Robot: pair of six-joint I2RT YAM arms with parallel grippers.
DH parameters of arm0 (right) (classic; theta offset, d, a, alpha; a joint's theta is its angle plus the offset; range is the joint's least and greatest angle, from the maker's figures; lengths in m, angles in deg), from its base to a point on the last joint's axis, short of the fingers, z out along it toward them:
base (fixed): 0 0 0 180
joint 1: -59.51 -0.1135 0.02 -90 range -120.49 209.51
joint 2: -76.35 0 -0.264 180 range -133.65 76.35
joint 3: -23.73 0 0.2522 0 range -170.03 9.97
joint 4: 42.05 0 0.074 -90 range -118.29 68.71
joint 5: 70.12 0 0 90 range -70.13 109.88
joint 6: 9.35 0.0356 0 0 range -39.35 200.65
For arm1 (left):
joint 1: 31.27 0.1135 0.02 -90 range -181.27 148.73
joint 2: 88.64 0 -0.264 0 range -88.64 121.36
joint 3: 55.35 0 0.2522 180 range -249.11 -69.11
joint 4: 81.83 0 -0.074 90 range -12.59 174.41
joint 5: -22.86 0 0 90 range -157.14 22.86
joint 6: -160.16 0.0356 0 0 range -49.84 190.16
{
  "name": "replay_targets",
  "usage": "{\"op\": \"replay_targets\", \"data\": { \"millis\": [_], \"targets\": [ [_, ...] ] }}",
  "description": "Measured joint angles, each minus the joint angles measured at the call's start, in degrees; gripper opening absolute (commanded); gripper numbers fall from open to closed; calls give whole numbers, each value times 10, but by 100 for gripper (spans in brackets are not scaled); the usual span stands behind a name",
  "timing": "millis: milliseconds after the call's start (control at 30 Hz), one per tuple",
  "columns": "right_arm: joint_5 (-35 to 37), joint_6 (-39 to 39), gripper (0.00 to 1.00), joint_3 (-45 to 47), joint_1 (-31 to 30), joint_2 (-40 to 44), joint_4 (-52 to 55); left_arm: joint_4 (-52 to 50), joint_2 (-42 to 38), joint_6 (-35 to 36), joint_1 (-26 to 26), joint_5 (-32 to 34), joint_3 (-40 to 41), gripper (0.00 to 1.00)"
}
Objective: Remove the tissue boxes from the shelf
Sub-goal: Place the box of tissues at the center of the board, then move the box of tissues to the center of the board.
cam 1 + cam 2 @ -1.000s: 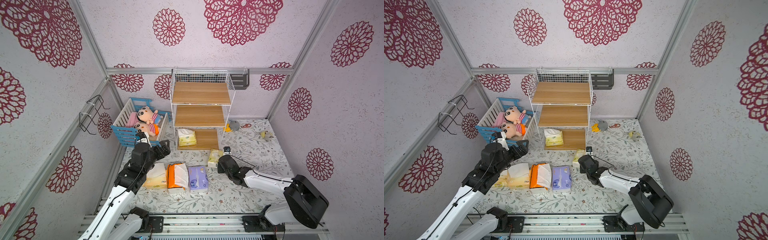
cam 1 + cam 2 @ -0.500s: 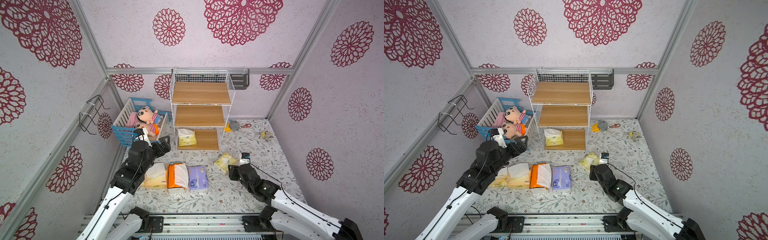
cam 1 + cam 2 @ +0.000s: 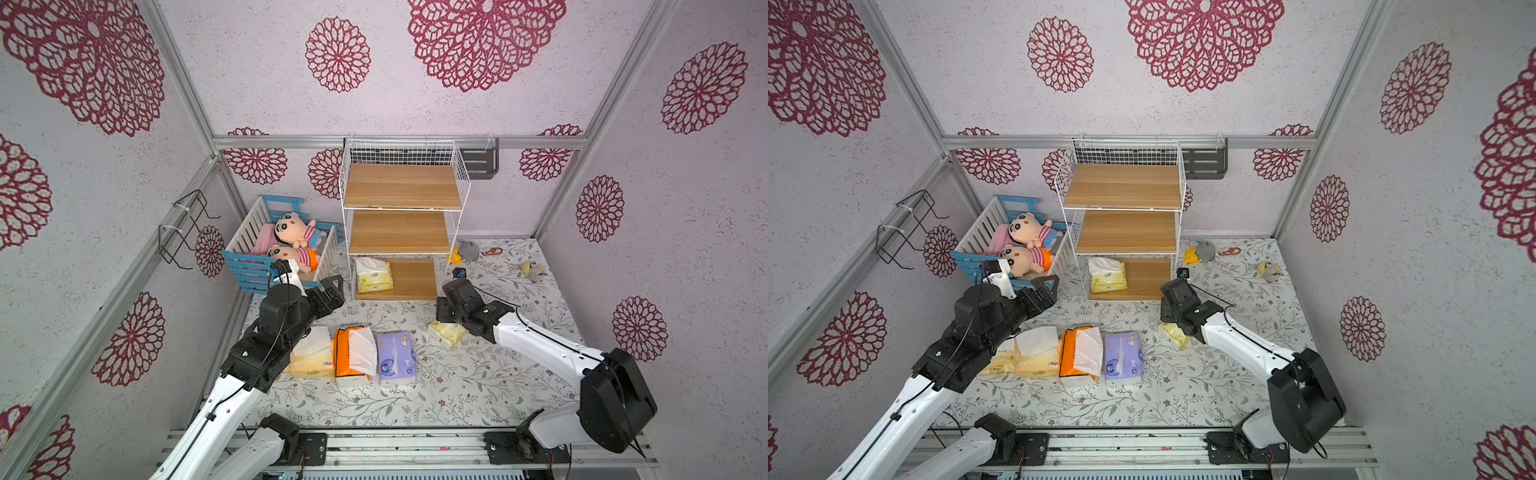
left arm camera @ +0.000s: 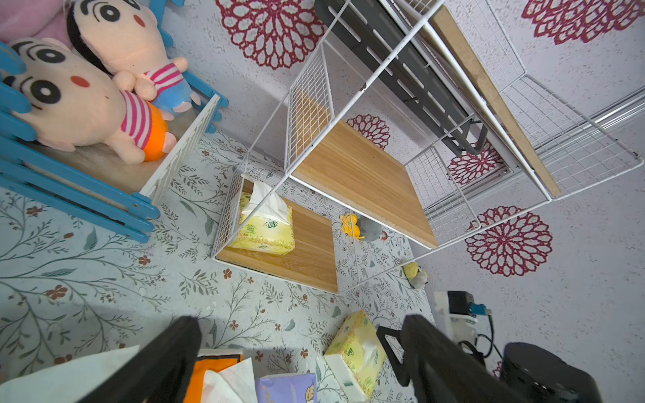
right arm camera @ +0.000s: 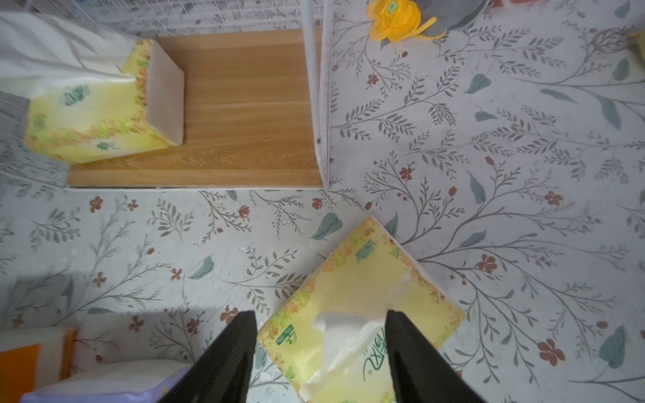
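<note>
Right gripper (image 5: 321, 314) over the mat (image 5: 488, 174), black fingers (image 5: 230, 363) spread wide, nothing pinched. Below them lies a yellow pack (image 5: 363, 279), flat on the mat and turned at an angle to the shelf edge. Its white tissue (image 5: 345, 335) pokes up in the gap between the fingers; contact can't be told. Ahead is the shelf (image 5: 237, 104), lowest board, with a second yellow pack (image 5: 90, 115) sitting at one end against the mesh. A white post (image 5: 314, 87) marks the board's other end, and past it lies a yellow toy (image 5: 394, 17). Beside the gripper, a lavender pack (image 5: 104, 387) and an orange pack (image 5: 17, 366) peek in.
</note>
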Motion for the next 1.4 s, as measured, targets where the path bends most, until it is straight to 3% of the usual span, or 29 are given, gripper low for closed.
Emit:
{"op": "replay_targets", "data": {
  "millis": [500, 667, 867, 1100, 1267, 1400],
  "targets": [
    [-3, -26, 66, -17, -12, -152, -87, -35, 33, 32, -11, 6, -33, 97],
    [4, -29, 65, -1, -31, -152, -95, -38, 18, 33, -11, 15, -31, 97],
    [7, -27, 64, 71, -54, -75, -76, -38, 19, 33, -11, 12, -31, 97],
    [0, -22, 66, 153, -58, 106, -9, -37, 34, 30, -12, 6, -31, 97],
    [-26, -23, 68, 154, -57, 211, -2, -36, 37, 28, -17, 5, -31, 97],
    [-32, -29, 67, 119, -47, 211, -5, -36, 38, 26, -19, 5, -31, 97]
  ]
}}
